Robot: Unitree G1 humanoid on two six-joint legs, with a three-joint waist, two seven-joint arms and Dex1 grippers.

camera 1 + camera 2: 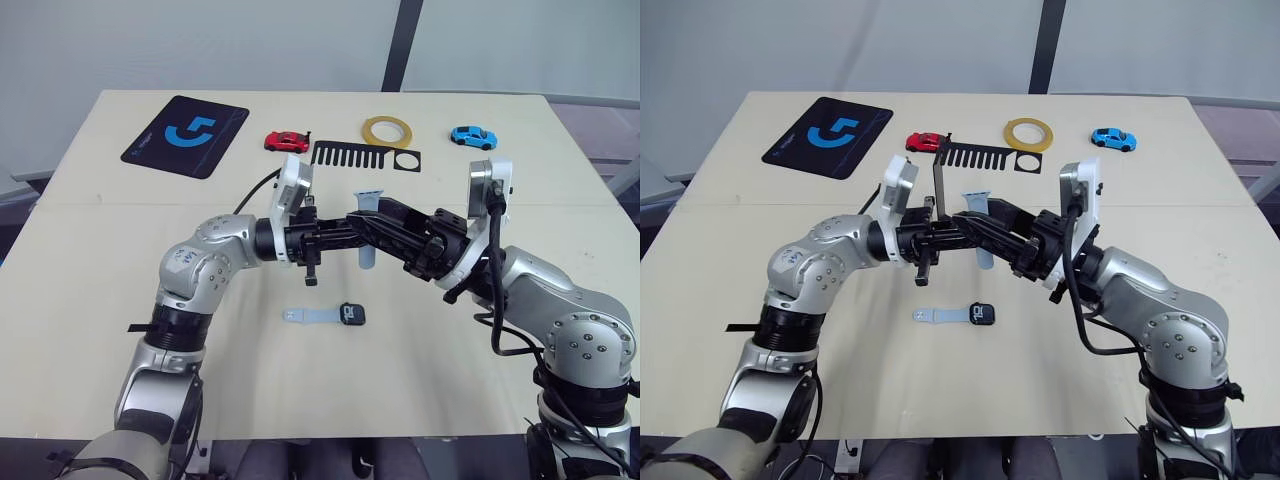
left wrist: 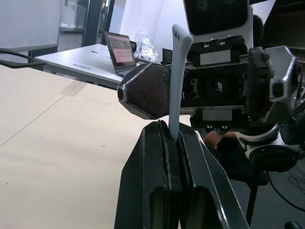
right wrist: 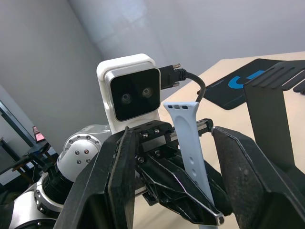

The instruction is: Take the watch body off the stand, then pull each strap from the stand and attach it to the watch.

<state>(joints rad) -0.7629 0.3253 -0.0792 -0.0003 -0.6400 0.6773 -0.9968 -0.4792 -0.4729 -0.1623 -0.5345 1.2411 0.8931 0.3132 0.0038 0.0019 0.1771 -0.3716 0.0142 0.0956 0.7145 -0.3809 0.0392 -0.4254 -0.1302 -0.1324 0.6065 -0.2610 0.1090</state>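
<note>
The watch body [image 1: 352, 313] is already off the stand [image 1: 985, 156] and lies flat on the table [image 1: 100, 330], well in front of the stand and nearer the robot, with one pale strap [image 1: 308, 316] running out from its side toward the robot's left; the two look joined, though the joint itself is too small to confirm. The second strap [image 3: 190, 143] is also off the stand and held upright in the air above the table, between the stand and the watch body. The left gripper [image 2: 172, 138] is closed narrowly on this strap's middle, its two black fingers pressed on either side of it. The right gripper [image 3: 190, 162] faces the left one with its fingers spread wide on both sides of the strap and not touching it, so the strap looks to be in the middle of a regrasp or handover. By my reading the task is well over halfway: body removed, both straps pulled, one apparently fitted. What remains is to bring the held strap down to the free side of the watch body and slide it in, which will likely need one gripper to steady the body. The stand's comb-slotted top looks empty.
</note>
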